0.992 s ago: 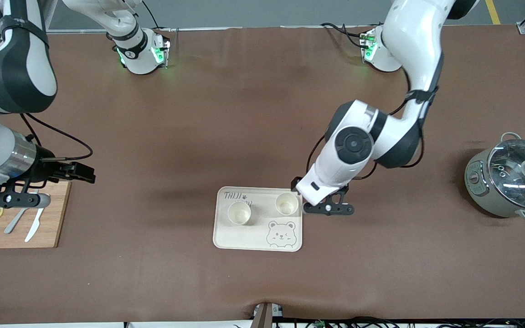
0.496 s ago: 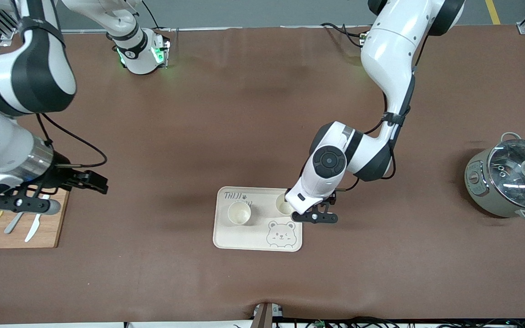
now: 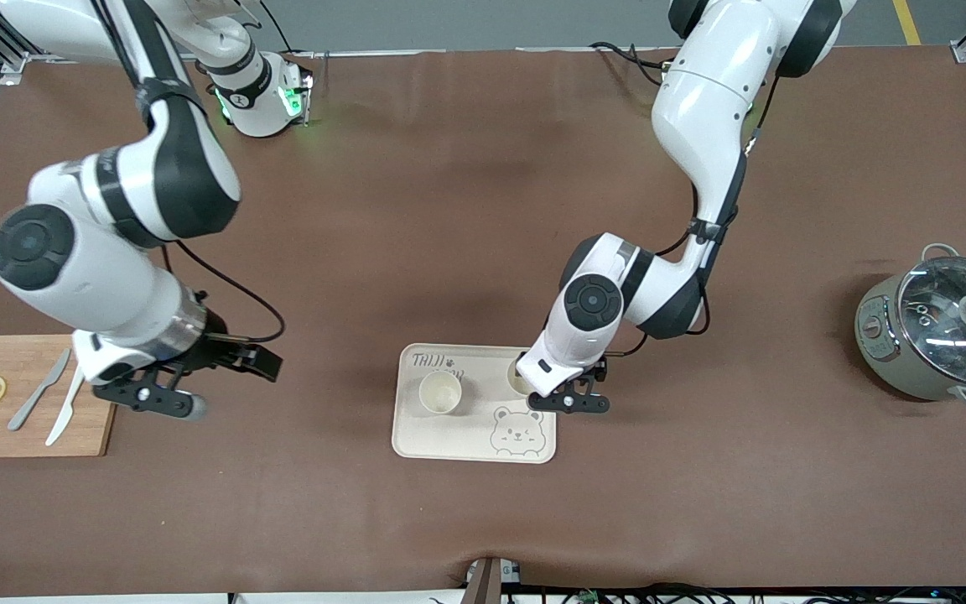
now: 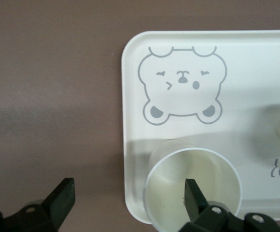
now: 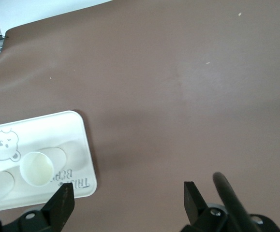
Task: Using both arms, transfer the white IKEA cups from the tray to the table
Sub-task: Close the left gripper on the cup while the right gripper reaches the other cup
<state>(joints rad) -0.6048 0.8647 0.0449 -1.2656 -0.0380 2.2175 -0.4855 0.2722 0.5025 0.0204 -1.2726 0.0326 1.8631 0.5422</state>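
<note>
Two white IKEA cups stand upright on the cream bear tray (image 3: 449, 436). One cup (image 3: 439, 392) is toward the right arm's end of the tray. The other cup (image 3: 516, 382) is partly hidden under my left gripper (image 3: 568, 403). In the left wrist view that gripper (image 4: 127, 203) is open, one finger (image 4: 194, 197) over the cup's mouth (image 4: 178, 193), the other finger (image 4: 62, 198) over the table beside the tray (image 4: 256, 72). My right gripper (image 3: 152, 397) hangs open over bare table (image 5: 127, 198), with the tray (image 5: 79, 145) and a cup (image 5: 36, 168) ahead of it.
A wooden cutting board (image 3: 101, 419) with a knife, another utensil and lemon slices lies at the right arm's end. A grey pot with a glass lid (image 3: 940, 327) stands at the left arm's end. The brown mat (image 3: 701, 503) covers the table.
The right arm has swung off the cutting board toward the tray. The left gripper has come down onto the cup at the tray's corner. Both stayed open.
</note>
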